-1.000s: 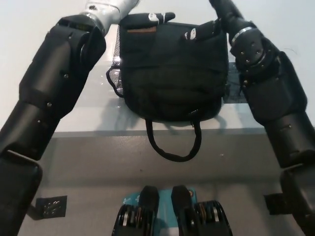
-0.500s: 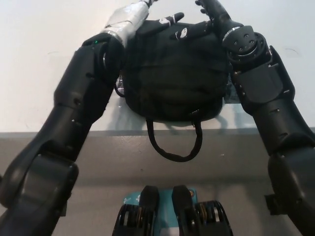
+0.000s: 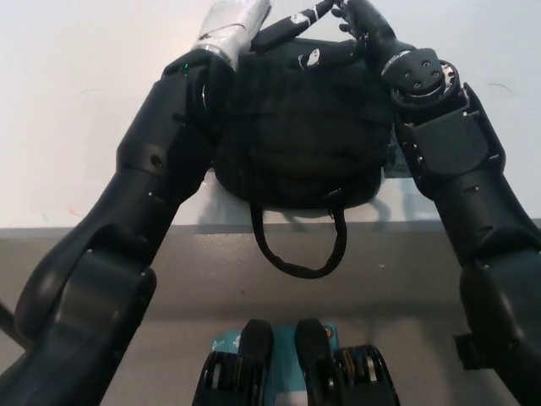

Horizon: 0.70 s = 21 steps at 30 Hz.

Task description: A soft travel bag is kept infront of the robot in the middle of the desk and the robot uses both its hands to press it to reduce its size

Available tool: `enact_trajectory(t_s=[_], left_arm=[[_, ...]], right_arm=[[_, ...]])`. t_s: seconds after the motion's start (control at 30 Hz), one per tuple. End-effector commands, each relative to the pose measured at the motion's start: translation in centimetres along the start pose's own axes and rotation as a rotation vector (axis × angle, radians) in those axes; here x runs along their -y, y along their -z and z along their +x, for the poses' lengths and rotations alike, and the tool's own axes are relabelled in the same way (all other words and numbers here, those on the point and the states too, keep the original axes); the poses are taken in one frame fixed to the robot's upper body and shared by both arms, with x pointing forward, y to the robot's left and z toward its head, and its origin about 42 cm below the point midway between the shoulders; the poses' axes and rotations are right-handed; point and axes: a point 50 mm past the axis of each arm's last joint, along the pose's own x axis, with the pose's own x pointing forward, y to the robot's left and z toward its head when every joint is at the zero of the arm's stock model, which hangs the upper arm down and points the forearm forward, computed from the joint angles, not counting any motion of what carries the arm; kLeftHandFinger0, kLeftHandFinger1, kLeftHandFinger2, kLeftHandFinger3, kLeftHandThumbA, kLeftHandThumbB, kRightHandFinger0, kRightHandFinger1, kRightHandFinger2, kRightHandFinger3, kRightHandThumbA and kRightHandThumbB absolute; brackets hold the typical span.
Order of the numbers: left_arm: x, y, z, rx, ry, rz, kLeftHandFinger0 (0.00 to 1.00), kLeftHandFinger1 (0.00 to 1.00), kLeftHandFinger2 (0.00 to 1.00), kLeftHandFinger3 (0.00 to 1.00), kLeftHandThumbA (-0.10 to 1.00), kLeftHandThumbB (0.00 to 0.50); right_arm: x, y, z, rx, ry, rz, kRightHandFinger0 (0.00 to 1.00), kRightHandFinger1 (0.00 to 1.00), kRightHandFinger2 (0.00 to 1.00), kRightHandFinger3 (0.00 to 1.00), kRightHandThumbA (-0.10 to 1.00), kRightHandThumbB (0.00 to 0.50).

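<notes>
A black soft travel bag [image 3: 296, 135] lies in the middle of the white desk [image 3: 68, 110], and its handle loop [image 3: 300, 254] hangs over the front edge. Both my arms reach over it from the sides. My left hand [image 3: 287, 27] hovers at the bag's far top edge beyond the silver forearm [image 3: 232, 21], its fingers stretched flat toward the right. My right hand [image 3: 334, 51] hovers over the bag's top right part with its fingers spread leftward, close to the left hand. Neither hand grips anything. My left upper arm covers the bag's left side.
The desk's front edge [image 3: 101, 227] runs across just below the bag, with grey floor under it. A dark patch [image 3: 390, 173] shows on the desk at the bag's right. A black tape mark [image 3: 467, 351] lies on the floor at the lower right.
Both arms have swung inward over the bag. The hands moved toward its far edge and closer together. My left arm now hides the mesh pocket on the bag's left.
</notes>
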Motion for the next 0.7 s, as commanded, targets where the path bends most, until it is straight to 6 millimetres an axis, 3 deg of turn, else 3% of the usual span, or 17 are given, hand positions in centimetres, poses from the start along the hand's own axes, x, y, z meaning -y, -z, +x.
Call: enact_trajectory(t_s=[0.0, 0.07, 0.2, 0.4, 0.47, 0.53, 0.6, 0.67], left_arm=[[-1.4, -0.7, 0.4, 0.021, -0.106, -0.033, 1.00, 1.00, 1.00, 1.00, 1.00, 0.346], [-0.5, -0.3, 0.2, 0.003, -0.101, -0.009, 1.00, 1.00, 1.00, 1.00, 1.00, 0.357], [1.2, 0.8, -0.1, -0.026, -0.036, 0.014, 1.00, 1.00, 1.00, 1.00, 1.00, 0.322], [4.8, 2.6, -1.4, -0.049, 0.029, 0.024, 1.00, 1.00, 1.00, 1.00, 1.00, 0.292], [6.8, 3.5, -2.2, -0.061, 0.067, 0.004, 1.00, 1.00, 1.00, 1.00, 1.00, 0.278], [8.3, 4.3, -3.1, -0.068, 0.078, -0.009, 1.00, 1.00, 1.00, 1.00, 1.00, 0.295], [10.7, 5.7, -4.5, -0.082, 0.099, -0.019, 1.00, 1.00, 1.00, 1.00, 1.00, 0.295], [12.5, 7.0, -5.7, -0.104, 0.139, -0.025, 1.00, 1.00, 1.00, 1.00, 1.00, 0.304]], right_arm=[[-0.3, -2.2, 0.3, 0.071, 0.020, 0.015, 1.00, 1.00, 1.00, 1.00, 1.00, 0.151], [-0.7, -1.3, 0.3, 0.083, 0.018, 0.025, 1.00, 1.00, 1.00, 1.00, 1.00, 0.147], [-1.6, 0.6, 0.5, 0.053, 0.002, 0.015, 1.00, 1.00, 1.00, 1.00, 1.00, 0.178], [-3.3, 4.4, -0.1, -0.016, -0.022, -0.008, 1.00, 1.00, 1.00, 1.00, 1.00, 0.105], [-4.2, 6.5, -0.7, -0.040, -0.034, -0.008, 1.00, 1.00, 1.00, 1.00, 1.00, 0.136], [-4.9, 7.9, -1.1, -0.055, -0.045, -0.029, 1.00, 1.00, 1.00, 1.00, 1.00, 0.138], [-5.9, 9.9, -1.7, -0.103, -0.063, -0.035, 1.00, 1.00, 1.00, 1.00, 1.00, 0.182], [-6.5, 11.7, -2.3, -0.114, -0.075, -0.027, 1.00, 1.00, 1.00, 1.00, 1.00, 0.186]])
